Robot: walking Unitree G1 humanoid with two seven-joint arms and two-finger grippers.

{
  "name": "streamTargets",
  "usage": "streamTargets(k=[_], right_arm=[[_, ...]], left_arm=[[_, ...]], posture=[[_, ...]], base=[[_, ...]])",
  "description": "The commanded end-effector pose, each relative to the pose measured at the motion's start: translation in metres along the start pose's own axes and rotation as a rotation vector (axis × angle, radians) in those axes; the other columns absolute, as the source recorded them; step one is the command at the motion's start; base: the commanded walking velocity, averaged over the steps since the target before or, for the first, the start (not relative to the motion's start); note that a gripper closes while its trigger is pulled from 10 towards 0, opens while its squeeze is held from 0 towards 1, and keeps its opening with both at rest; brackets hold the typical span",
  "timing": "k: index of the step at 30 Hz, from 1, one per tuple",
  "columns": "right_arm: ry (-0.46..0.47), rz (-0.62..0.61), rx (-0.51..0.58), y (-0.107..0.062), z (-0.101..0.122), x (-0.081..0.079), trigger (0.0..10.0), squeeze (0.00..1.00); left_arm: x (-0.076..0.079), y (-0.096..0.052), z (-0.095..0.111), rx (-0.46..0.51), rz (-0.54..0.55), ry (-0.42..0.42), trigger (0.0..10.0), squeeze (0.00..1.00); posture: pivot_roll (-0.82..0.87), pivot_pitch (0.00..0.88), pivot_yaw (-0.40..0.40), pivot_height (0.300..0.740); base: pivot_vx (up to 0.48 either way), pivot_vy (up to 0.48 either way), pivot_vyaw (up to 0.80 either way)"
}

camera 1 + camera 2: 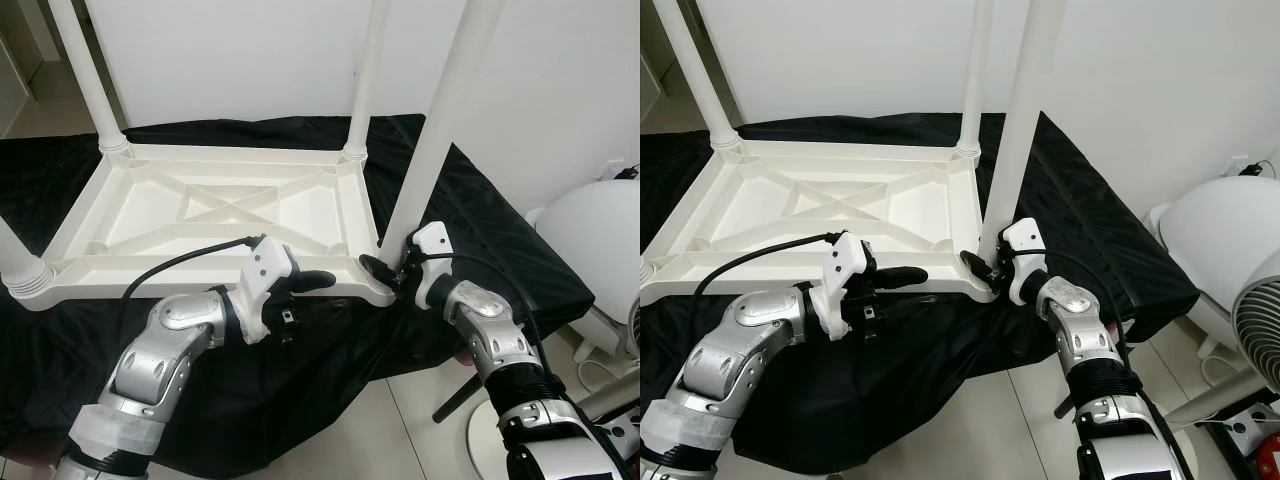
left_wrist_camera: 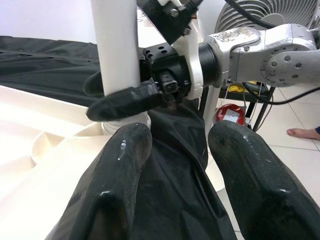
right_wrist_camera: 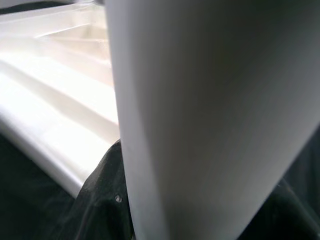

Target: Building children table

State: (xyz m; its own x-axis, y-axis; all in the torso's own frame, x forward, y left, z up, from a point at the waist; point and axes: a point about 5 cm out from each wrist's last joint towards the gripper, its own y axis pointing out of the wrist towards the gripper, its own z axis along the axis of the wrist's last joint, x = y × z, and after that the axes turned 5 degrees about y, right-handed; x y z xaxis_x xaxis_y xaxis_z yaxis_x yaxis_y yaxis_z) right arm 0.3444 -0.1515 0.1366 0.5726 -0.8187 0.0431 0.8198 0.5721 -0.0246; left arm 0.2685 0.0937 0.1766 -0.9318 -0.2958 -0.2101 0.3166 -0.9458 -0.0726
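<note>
The white table top point(image 1: 220, 215) lies upside down on a black cloth point(image 1: 480, 215), three legs already standing in its corners. At the near right corner of the table top, the right gripper point(image 1: 385, 272) has its fingers closed around the foot of the fourth leg point(image 1: 440, 130), whose long axis rises nearly upright, tilting slightly. The left gripper point(image 1: 318, 281) hovers just beside that corner, fingers parted and holding nothing, pointing toward the leg.
</note>
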Motion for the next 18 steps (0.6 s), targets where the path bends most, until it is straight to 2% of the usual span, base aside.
streamTargets(k=[1,5,6,7,9,12,15,17,18], right_arm=[[0.011,-0.098,0.019,0.003,0.007,0.006,10.0,0.00],[0.021,-0.128,0.027,0.004,0.008,0.005,10.0,0.00],[0.034,-0.187,0.030,0.005,0.008,0.003,10.0,0.00],[0.034,-0.187,0.030,0.005,0.008,0.003,10.0,0.00],[0.084,-0.334,0.046,0.008,0.003,-0.010,10.0,0.00],[0.095,-0.383,0.050,0.009,0.001,-0.015,10.0,0.00],[0.110,-0.491,0.042,0.012,-0.005,-0.032,10.0,0.00],[0.116,-0.514,0.041,0.013,-0.006,-0.035,10.0,0.00],[0.131,-0.576,0.046,0.016,-0.006,-0.044,10.0,0.00]], left_arm=[[-0.004,0.000,-0.001,-0.009,0.059,0.006,10.0,0.00],[-0.004,0.000,-0.001,-0.009,0.058,0.005,10.0,0.00],[-0.003,0.000,-0.001,-0.008,0.059,0.004,10.0,0.00],[-0.003,0.000,-0.001,-0.008,0.059,0.004,10.0,0.00],[0.000,0.001,-0.001,-0.004,0.057,-0.010,10.0,0.00],[0.002,0.001,-0.002,-0.003,0.055,-0.015,10.0,0.00],[0.004,0.000,-0.003,-0.008,0.053,-0.017,10.0,0.00],[0.004,0.000,-0.003,-0.009,0.055,-0.017,10.0,0.00],[0.003,0.001,-0.003,-0.003,0.064,-0.023,10.0,0.00]], posture=[[0.05,0.024,-0.021,0.740],[0.05,0.026,-0.021,0.740],[0.05,0.031,-0.021,0.740],[0.05,0.031,-0.021,0.740],[0.05,0.035,-0.024,0.740],[0.05,0.036,-0.025,0.740],[0.06,0.032,-0.026,0.740],[0.06,0.032,-0.026,0.740],[0.05,0.031,-0.025,0.740]], base=[[0.000,0.000,0.00],[0.000,0.000,0.00],[0.000,0.000,0.00],[0.000,0.000,0.00],[0.000,0.000,0.00],[0.000,0.000,0.00],[0.000,0.000,0.00],[0.000,0.000,0.00],[0.000,0.000,0.00]])
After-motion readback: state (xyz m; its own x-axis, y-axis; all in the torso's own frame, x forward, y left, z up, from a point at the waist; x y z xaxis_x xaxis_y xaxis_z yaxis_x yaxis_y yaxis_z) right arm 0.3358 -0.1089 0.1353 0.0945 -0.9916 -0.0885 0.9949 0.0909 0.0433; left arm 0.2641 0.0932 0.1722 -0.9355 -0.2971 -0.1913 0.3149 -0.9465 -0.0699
